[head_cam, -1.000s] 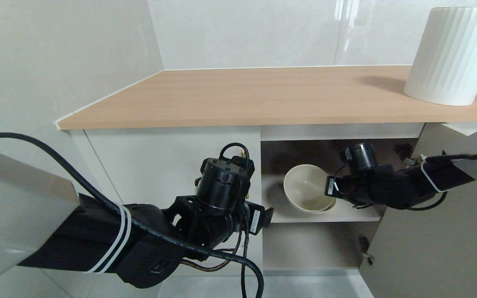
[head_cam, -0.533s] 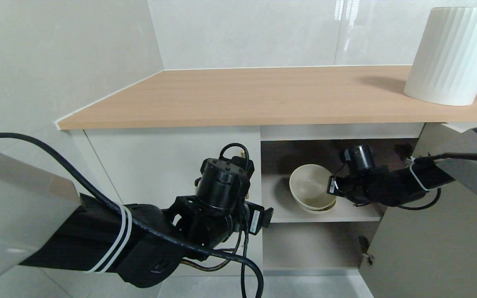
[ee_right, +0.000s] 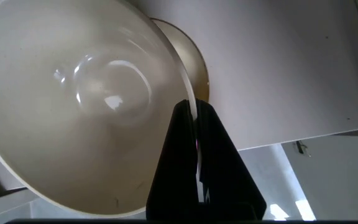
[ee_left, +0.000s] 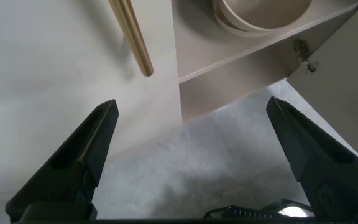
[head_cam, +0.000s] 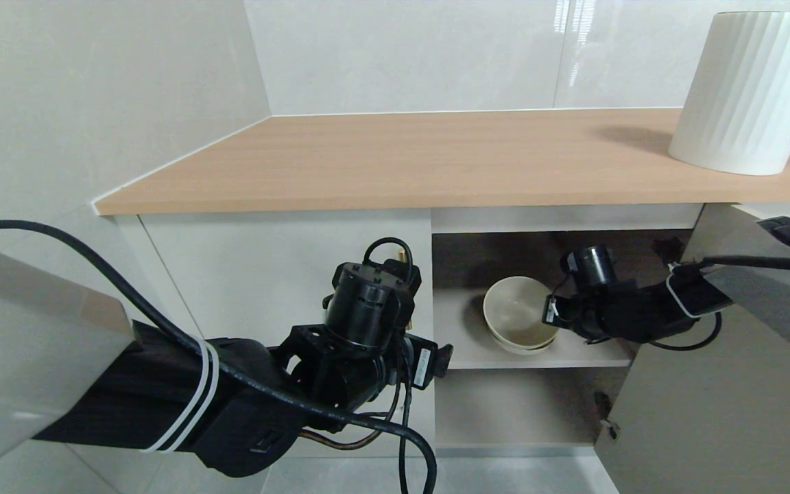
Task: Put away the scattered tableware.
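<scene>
Since the right tool point(head_cam: 550, 314) is clamped on the rim of the tilted cream ceramic bowl point(head_cam: 515, 310), we judge it means to nest it into a matching bowl point(head_cam: 529, 345) on the white cabinet shelf point(head_cam: 460, 350); left tool point(ee_left: 191, 115) hangs spread apart, idle.

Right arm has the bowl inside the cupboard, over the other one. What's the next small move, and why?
Probably ease the right gripper down slightly, levelling the bowl so it nests in the lower bowl on the shelf. The held bowl is tilted, its rim pinched between the fingers, so releasing now might let it tip.
</scene>
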Robot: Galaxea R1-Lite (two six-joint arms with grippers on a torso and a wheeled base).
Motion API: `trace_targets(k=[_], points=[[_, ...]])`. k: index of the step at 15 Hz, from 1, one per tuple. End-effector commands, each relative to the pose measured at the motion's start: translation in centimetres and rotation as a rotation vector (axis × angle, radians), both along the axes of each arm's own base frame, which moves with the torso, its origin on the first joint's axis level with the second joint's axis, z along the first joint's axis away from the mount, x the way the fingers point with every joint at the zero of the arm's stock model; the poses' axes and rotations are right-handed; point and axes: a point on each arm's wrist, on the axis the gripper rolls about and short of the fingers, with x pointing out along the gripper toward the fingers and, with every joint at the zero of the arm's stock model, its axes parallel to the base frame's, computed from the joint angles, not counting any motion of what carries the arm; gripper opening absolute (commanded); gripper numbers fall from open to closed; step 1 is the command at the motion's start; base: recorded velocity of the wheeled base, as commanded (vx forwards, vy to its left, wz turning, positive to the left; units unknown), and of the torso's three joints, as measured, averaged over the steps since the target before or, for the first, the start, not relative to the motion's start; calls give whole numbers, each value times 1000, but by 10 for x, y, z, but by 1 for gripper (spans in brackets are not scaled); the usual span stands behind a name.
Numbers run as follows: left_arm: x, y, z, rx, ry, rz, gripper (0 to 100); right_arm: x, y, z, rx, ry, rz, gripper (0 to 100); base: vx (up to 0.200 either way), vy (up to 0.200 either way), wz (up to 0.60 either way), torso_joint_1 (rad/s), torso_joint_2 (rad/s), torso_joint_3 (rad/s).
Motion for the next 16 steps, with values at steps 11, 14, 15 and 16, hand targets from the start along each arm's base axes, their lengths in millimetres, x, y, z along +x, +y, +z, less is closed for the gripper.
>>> trace_targets(k=[11, 14, 15, 16], points=[[0, 0, 0, 0, 0, 2, 100, 6, -6, -10, -14, 13, -23, 0, 0, 0, 0, 0, 0, 0], [0, 0, 0, 0, 0, 2, 100, 6, -6, -10, -14, 15, -23, 100, 0, 0, 0, 0, 0, 0], [0, 0, 0, 0, 0, 2, 100, 6, -6, -10, -13, 15, -21, 100, 0, 0, 0, 0, 0, 0], [0, 0, 0, -1, -2, 2, 100, 6, -6, -10, -13, 15, -21, 100, 0, 0, 0, 0, 0, 0]])
